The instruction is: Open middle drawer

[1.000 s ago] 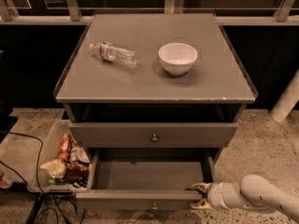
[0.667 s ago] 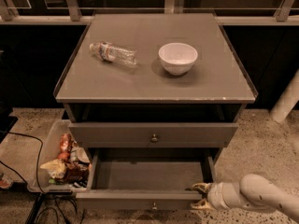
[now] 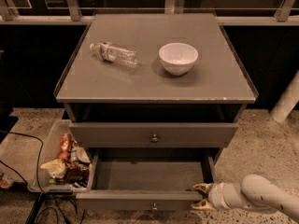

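One grey cabinet (image 3: 154, 80) fills the middle of the frame, its flat top reaching up to a railing along the upper edge. Below centre, the middle drawer (image 3: 149, 176) stands pulled well out toward the bottom edge, its grey inside bare and its front panel just above the lower border. Directly above it, the upper drawer front (image 3: 117, 135) sits close to the cabinet body. At lower left, a clear plastic bin (image 3: 46, 146) rests on the speckled floor beside the cabinet, holding crumpled snack wrappers (image 3: 65, 163). A pale robot arm (image 3: 264, 197) enters from the lower right corner. On the cabinet top, a white bowl (image 3: 178, 58) stands upright right of centre, and a clear plastic bottle (image 3: 113, 54) lies on its side to its left, apart from it. The gripper (image 3: 196, 197) is at the right end of the middle drawer's front, its two fingers spread apart, one above that corner and one below. Whether they touch the panel cannot be told. Smallest, a round knob (image 3: 153, 205) marks the pulled-out front's middle.
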### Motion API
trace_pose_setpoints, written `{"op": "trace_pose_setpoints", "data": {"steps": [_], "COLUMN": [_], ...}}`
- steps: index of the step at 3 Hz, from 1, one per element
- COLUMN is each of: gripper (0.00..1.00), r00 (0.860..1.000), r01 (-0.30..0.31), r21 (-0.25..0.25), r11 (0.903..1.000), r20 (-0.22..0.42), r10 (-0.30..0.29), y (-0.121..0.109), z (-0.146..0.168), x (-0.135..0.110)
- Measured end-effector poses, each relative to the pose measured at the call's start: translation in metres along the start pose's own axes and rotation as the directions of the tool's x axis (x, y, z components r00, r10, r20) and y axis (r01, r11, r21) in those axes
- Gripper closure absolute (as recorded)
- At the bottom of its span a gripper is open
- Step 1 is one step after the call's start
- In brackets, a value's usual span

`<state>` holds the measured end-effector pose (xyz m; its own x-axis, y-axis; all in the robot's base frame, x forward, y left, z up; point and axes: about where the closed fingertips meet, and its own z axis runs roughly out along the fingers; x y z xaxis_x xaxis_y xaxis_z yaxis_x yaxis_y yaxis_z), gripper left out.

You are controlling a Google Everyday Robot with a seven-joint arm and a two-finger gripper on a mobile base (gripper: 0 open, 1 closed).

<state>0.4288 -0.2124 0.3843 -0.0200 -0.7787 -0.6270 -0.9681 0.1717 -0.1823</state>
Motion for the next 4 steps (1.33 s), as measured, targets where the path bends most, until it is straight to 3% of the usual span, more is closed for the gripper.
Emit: {"op": "trace_pose_setpoints", "data": {"steps": [1, 3, 4], "gripper": [0.86, 0.38, 0.40], "r00": [1.000, 1.000, 1.000], "r01": [0.000, -0.004, -0.002], "r21": [0.000, -0.009, -0.030], "r11": [1.0000, 1.0000, 0.9995], "r20": [0.000, 0.013, 0.012], "r10": [0.000, 0.004, 0.003], "y": [-0.0002, -0.0069, 0.0004], "z": [-0.0006, 0.0013, 0.0029], "x": [-0.0005, -0.0047, -0.0037]}}
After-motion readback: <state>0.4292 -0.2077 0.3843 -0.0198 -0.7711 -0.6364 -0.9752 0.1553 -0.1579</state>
